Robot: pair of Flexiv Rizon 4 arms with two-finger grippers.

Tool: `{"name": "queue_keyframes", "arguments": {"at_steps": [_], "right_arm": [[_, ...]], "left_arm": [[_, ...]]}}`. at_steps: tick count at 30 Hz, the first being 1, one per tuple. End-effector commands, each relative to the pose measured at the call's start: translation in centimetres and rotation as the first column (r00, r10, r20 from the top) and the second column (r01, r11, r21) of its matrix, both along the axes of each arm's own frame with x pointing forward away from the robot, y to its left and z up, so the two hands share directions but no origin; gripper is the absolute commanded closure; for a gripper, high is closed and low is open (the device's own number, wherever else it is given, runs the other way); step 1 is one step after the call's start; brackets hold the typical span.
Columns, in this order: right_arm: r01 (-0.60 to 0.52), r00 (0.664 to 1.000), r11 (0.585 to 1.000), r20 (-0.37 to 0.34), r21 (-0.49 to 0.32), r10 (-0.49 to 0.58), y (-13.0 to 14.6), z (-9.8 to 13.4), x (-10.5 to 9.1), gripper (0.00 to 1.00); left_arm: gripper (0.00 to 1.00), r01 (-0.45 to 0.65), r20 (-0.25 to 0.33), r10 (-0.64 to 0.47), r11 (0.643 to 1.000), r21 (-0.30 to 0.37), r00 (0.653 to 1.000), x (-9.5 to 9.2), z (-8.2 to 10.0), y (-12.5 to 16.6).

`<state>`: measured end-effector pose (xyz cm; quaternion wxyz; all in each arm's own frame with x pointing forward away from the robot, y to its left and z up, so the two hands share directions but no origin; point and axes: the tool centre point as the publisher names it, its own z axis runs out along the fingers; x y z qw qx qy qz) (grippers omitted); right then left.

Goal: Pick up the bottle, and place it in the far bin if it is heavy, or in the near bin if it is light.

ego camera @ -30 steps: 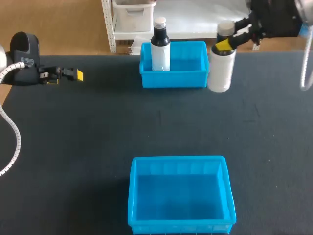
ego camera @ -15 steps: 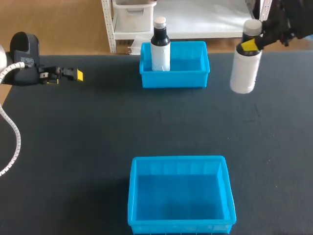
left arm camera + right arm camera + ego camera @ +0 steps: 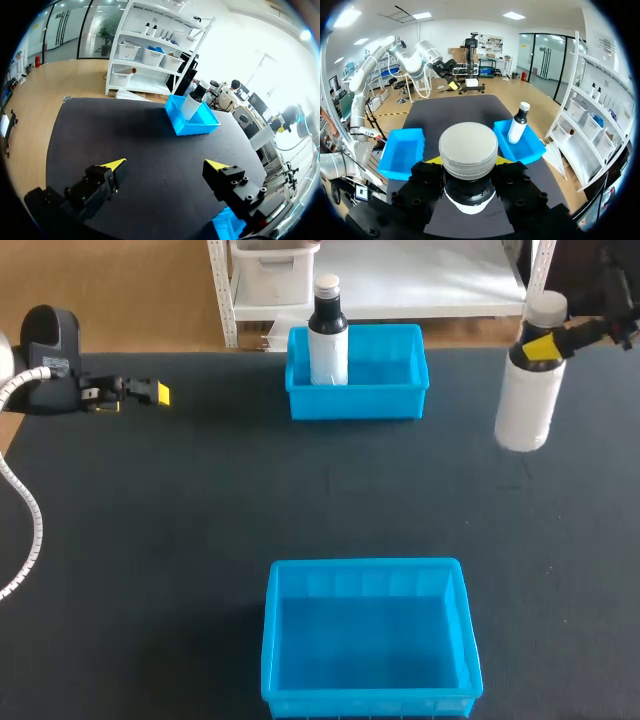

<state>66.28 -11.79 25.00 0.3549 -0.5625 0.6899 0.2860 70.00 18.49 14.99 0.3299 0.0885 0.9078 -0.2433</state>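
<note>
A white bottle [image 3: 526, 400] with a grey cap [image 3: 468, 149] hangs above the table's right side, and my right gripper [image 3: 541, 346] is shut on its neck. In the right wrist view the yellow fingertips [image 3: 435, 160] press the neck from both sides. The bottle is to the right of the far blue bin [image 3: 355, 405], level with it. The near blue bin [image 3: 368, 702] sits at the table's front middle. My left gripper [image 3: 154, 392] stands open and empty at the far left, its fingers [image 3: 112, 167] wide apart.
A black and white bottle [image 3: 327, 335] stands upright in the far bin's left part, also seen from the right wrist [image 3: 517, 125]. Dark bare table [image 3: 200, 500] lies between the two bins and around them.
My right gripper has carried the white bottle to the right, away from the far bin's right wall, and a little toward the front. The left arm has stayed still.
</note>
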Motion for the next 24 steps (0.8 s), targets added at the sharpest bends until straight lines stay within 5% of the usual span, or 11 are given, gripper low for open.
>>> {"name": "queue_keyframes", "arguments": {"at_steps": [1,13,24], "right_arm": [[0.024,0.999,1.0,0.021,-0.011,-0.024,1.0,1.2,-3.2,1.0],[-0.061,0.998,0.998,0.026,0.018,0.06,7.7,3.3,-11.3,1.0],[-0.183,0.983,0.981,-0.017,0.059,0.184,14.6,1.3,-17.8,1.0]], "left_arm": [[0.0,0.0,0.0,0.0,1.0,0.0,1.0,0.0,0.0,0.0],[0.0,0.0,0.0,0.0,1.0,0.0,1.0,0.0,0.0,0.0],[0.0,0.0,0.0,0.0,1.0,0.0,1.0,0.0,0.0,0.0]]}}
